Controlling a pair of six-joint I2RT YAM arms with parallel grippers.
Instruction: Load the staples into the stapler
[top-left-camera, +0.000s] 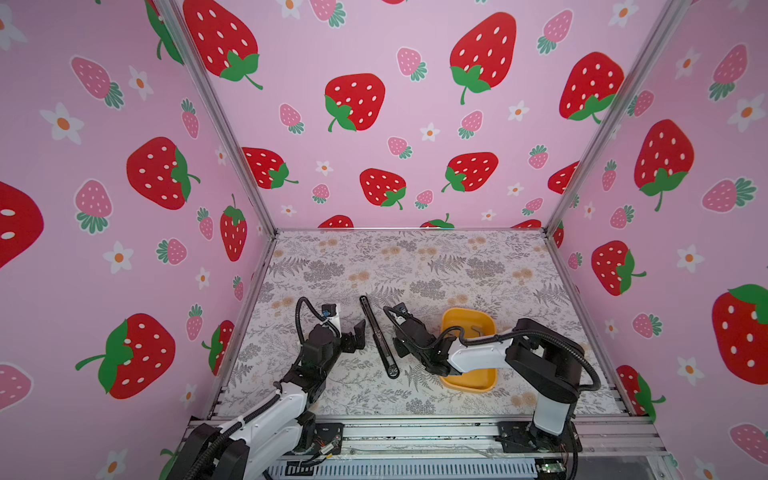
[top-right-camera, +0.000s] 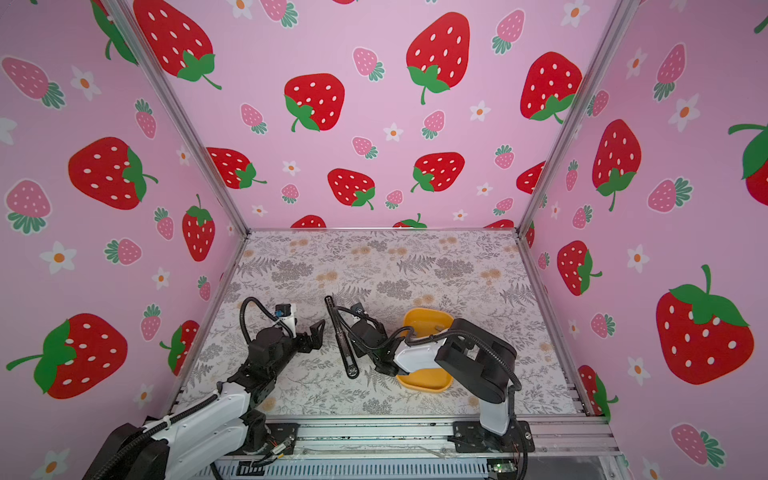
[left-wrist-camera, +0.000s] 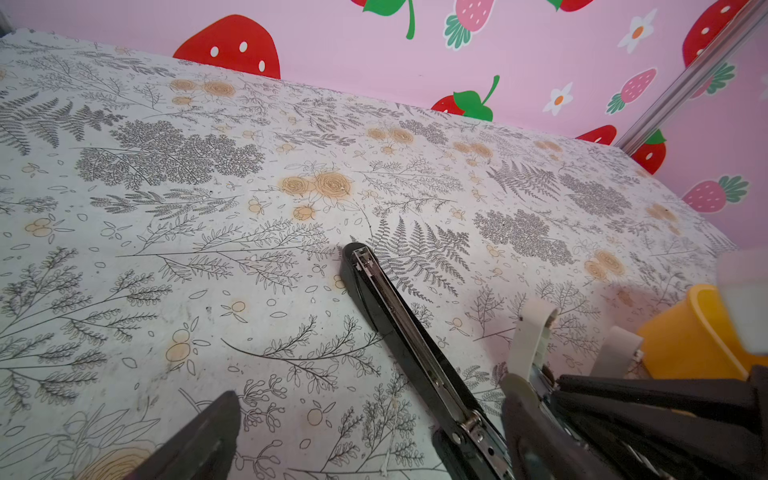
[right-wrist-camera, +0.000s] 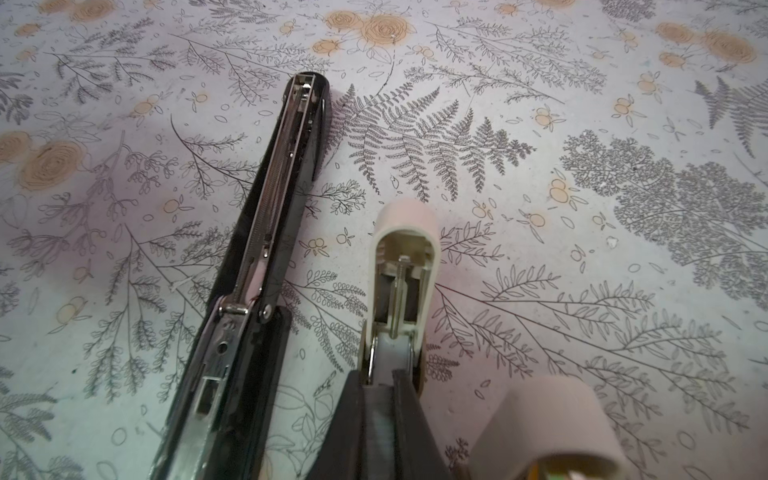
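A black stapler (top-left-camera: 378, 336) lies opened out flat in the middle of the table, its spring rail (right-wrist-camera: 270, 199) showing. Just to its right stands a smaller cream stapler (right-wrist-camera: 405, 266), also open, with its channel bare and its other half (right-wrist-camera: 548, 424) nearer the camera. My right gripper (right-wrist-camera: 380, 374) is shut on a grey strip of staples (right-wrist-camera: 380, 428), the fingertips at the near end of the cream stapler's channel. In both top views that gripper (top-left-camera: 400, 332) hides the cream stapler. My left gripper (top-left-camera: 357, 334) hangs open just left of the black stapler, holding nothing.
A yellow bin (top-left-camera: 467, 311) sits right of the staplers, its inside mostly covered by my right arm. Strawberry-print walls enclose the floral table on three sides. The metal rail (top-left-camera: 415, 432) runs along the front edge.
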